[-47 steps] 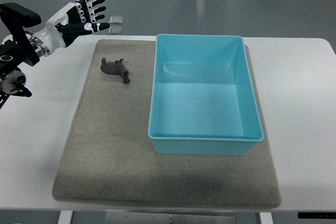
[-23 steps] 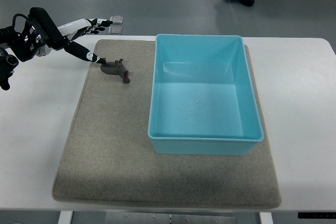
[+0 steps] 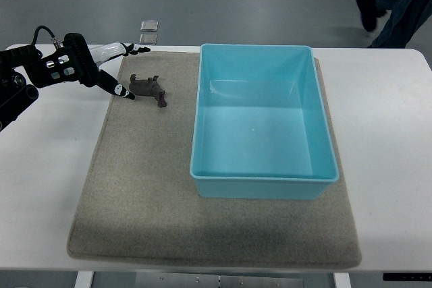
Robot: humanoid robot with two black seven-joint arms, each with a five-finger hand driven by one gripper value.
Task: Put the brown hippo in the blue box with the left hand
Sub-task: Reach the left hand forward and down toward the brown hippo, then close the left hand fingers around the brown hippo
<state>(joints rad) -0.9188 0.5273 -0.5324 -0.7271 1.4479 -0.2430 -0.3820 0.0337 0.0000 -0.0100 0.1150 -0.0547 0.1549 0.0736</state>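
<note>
A small brown hippo (image 3: 150, 90) lies on its side on the grey mat (image 3: 142, 187), a little left of the blue box (image 3: 262, 119). The box stands open at the top with nothing inside. My left hand (image 3: 125, 69) reaches in from the left edge and sits just left of the hippo. Its fingers are spread, the thumb tip (image 3: 125, 93) low beside the hippo's rear and the other fingertips (image 3: 140, 49) above it. The hand holds nothing. The right arm is out of view.
The mat covers most of a white table (image 3: 385, 133). Two small grey squares (image 3: 150, 30) lie on the floor past the table's far edge. A person's leg and shoe (image 3: 385, 1) show at the top right.
My left hand has come down and toward the hippo, turning so the thumb now sits beside it. The person has walked from the top middle to the top right.
</note>
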